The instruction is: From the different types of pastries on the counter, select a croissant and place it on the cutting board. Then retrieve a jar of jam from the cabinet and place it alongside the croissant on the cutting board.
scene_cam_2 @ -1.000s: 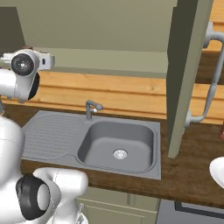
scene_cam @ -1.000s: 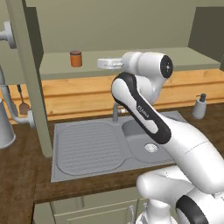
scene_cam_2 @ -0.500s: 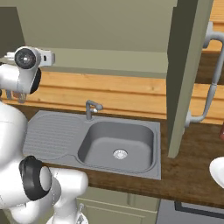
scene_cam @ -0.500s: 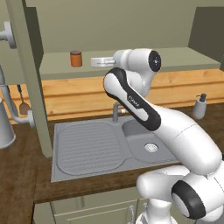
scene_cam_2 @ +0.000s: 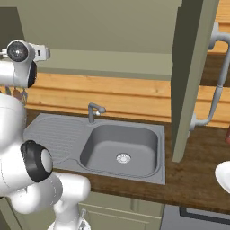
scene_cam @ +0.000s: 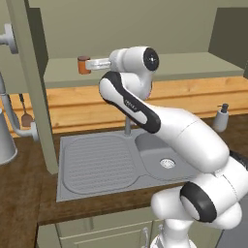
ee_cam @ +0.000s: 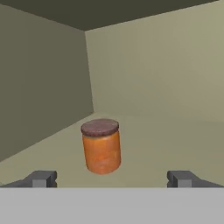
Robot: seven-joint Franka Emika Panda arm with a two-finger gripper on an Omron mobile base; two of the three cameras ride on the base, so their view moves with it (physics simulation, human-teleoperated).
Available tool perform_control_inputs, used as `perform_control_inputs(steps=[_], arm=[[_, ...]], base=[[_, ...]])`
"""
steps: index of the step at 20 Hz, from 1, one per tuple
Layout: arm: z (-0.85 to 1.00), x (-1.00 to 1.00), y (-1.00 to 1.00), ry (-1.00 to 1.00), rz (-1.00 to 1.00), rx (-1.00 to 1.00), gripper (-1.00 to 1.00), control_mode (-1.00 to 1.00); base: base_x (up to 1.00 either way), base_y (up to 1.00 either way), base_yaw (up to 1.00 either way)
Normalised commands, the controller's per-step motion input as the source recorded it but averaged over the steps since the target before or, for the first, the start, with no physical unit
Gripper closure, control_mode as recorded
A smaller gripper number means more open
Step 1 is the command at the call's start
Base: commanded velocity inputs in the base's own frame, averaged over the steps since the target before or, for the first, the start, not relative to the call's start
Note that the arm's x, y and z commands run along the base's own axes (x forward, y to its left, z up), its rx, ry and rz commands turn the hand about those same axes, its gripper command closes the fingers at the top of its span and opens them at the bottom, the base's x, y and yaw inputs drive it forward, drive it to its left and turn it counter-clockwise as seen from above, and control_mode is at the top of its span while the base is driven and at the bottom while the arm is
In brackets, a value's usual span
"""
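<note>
**Jam jar on the cabinet shelf, gripper spread before it**

Jar of jam (ee_cam: pixel 101 145): a short cylinder with an orange-red body and a darker brown lid, standing upright on the pale floor of the cabinet (scene_cam: pixel 193 68). In the left base view the jar (scene_cam: pixel 84 65) sits toward the left end of that shelf, near the cabinet's open door (scene_cam: pixel 30 87), which shows edge-on as a tall olive grey-green panel. The hand view places the jar ahead of the gripper (ee_cam: pixel 112 178), a little left of centre, with the cabinet's back and side walls meeting in a corner behind it.

The gripper's two dark fingertips (ee_cam: pixel 43 178) stand wide apart at the bottom of the hand view, one to each side of the jar's line; nothing lies between them and neither touches the jar. In the left base view the gripper (scene_cam: pixel 94 63) points leftward along the shelf, its tip just beside the jar.

Below the cabinet run a pale wood-plank wall band, a grey sink (scene_cam: pixel 160 157) with a ribbed draining board and a faucet (scene_cam_2: pixel 93 110), all set in the dark brown counter (scene_cam_2: pixel 202 179). A soap dispenser (scene_cam: pixel 221 117) stands at the counter's right in the left base view.
</note>
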Motion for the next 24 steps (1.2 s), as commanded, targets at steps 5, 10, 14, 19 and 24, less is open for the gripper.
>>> perform_control_inputs(steps=[5, 10, 14, 19, 24], arm=[[0.00, 0.38, 0.22, 0.00, 0.00, -0.02, -1.00, -1.00], [0.00, 0.37, 0.23, 0.01, 0.00, -0.01, -1.00, -1.00], [-0.01, 0.41, 0.25, 0.04, 0.00, -0.02, -1.00, -1.00], [-0.21, 0.31, 0.33, 0.07, 0.00, -0.04, -1.00, -1.00], [-0.20, 0.07, 0.26, 0.01, 0.00, -0.03, 1.00, -1.00]], base=[[0.00, 0.00, 0.00], [0.00, 0.00, 0.00], [0.00, 0.00, 0.00], [0.00, 0.00, 0.00], [0.00, 0.00, 0.00]])
